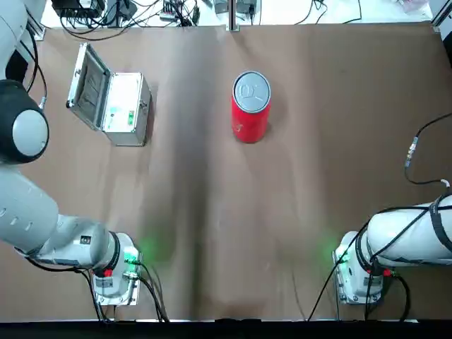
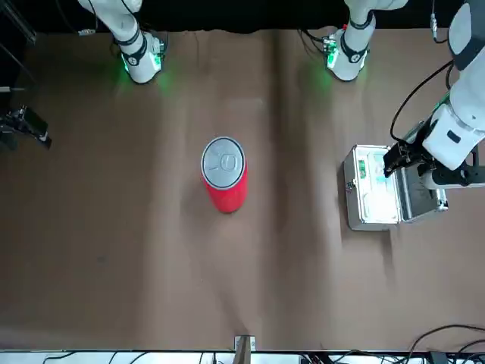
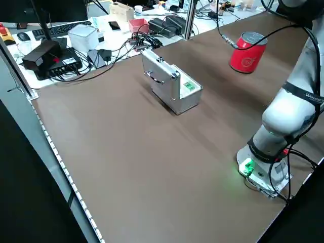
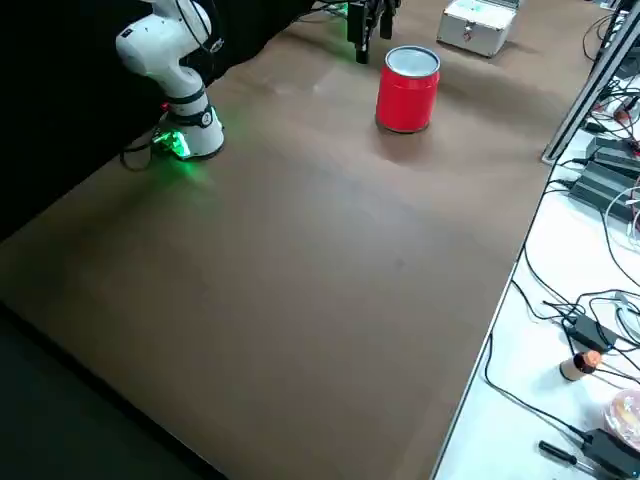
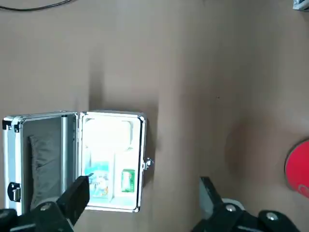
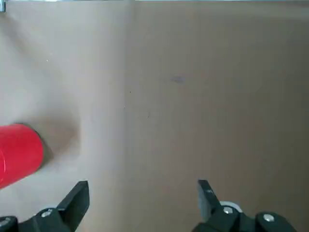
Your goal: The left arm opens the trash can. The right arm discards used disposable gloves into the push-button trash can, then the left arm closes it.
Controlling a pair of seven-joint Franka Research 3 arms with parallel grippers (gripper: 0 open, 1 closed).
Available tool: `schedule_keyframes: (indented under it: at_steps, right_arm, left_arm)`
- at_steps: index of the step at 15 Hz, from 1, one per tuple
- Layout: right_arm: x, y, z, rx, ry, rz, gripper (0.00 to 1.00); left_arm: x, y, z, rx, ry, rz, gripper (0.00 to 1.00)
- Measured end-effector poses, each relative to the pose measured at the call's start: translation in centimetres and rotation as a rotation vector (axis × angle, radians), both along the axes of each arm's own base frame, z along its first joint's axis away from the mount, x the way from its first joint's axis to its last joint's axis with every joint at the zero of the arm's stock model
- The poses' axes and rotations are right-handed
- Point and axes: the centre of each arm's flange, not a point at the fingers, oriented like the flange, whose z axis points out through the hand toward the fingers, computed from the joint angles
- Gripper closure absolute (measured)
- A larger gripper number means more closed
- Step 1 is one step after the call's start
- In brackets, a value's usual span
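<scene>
- Table [image 1: 205, 233]: supports everything below; risks a mid-table arm collision if both approaches overlap.
- Left arm [image 1: 42, 219]: opens the can as the likely first step.
- Silver case [image 1: 128, 102]: lies open on the left side; may get knocked by a low sweep.
- Trash can [image 1: 250, 124]: stands upright between the arms' sides, well apart from the case; may tip or slide under an off-centre push.
- Left gripper [image 5: 142, 200]: hangs above the case, released, fingers apart, gripping nothing.
- Right gripper [image 6: 142, 199]: waits over the right side, likewise spread and unladen.
- Push lid [image 1: 252, 92]: sits closed; may stay latched if pressed too lightly.
</scene>
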Motion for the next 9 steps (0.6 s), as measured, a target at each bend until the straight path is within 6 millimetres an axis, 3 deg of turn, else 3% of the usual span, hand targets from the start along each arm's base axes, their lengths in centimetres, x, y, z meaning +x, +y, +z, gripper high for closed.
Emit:
schedule_keyframes:
  at_steps: [9]
  right_arm:
    - [-0.11, 0.17, -0.11, 0.000, 0.012, 0.003, 0.01]
  left_arm:
    - [-0.06, -0.32, -0.18, 0.001, 0.004, -0.005, 0.00]
